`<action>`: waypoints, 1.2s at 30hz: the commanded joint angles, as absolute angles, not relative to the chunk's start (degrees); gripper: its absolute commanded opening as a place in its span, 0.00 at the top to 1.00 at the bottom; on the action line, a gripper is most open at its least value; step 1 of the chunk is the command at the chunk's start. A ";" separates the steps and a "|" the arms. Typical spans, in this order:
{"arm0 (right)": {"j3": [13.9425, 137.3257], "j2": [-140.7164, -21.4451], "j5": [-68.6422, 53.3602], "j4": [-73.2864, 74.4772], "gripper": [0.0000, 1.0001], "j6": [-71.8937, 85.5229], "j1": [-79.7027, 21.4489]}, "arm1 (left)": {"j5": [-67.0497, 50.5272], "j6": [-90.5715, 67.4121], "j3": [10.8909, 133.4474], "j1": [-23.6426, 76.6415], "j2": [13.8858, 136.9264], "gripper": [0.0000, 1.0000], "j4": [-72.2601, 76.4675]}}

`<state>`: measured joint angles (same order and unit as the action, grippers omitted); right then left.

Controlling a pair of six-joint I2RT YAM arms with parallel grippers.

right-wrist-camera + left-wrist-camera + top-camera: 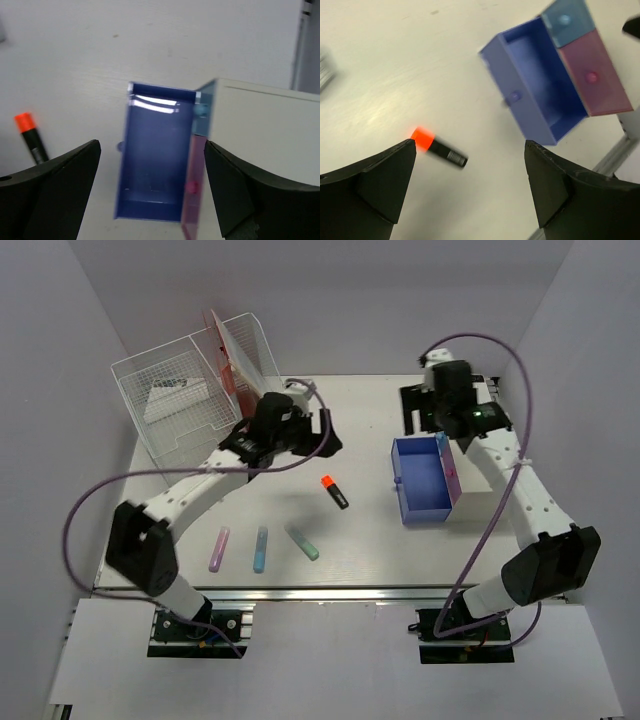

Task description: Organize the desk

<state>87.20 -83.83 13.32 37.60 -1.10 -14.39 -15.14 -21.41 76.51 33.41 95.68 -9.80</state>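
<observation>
Works over large white flat desk (370,530), filling the workspace, silver rail (340,592) at near edge. Holds left jaws spread wide, empty, above and near short black marker with orange cap (439,149) lying loose mid-desk, not lined up for a pick. Holds right jaws spread, empty, over blue plastic drawer (155,165), pulled out of small white box (260,135), probably open to receive pens.
</observation>
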 commanded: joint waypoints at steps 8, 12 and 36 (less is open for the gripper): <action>85.08 -97.37 6.34 33.76 0.11 -0.44 -38.66 | 16.34 -40.42 58.38 26.73 66.90 0.02 -45.42; 86.92 -105.97 1.25 32.17 0.11 2.72 -41.13 | 18.01 -44.02 53.27 23.65 59.35 0.02 -49.73; 80.51 -113.30 14.84 22.49 0.87 8.26 -44.03 | 15.47 -46.24 47.46 23.29 54.32 0.02 -51.42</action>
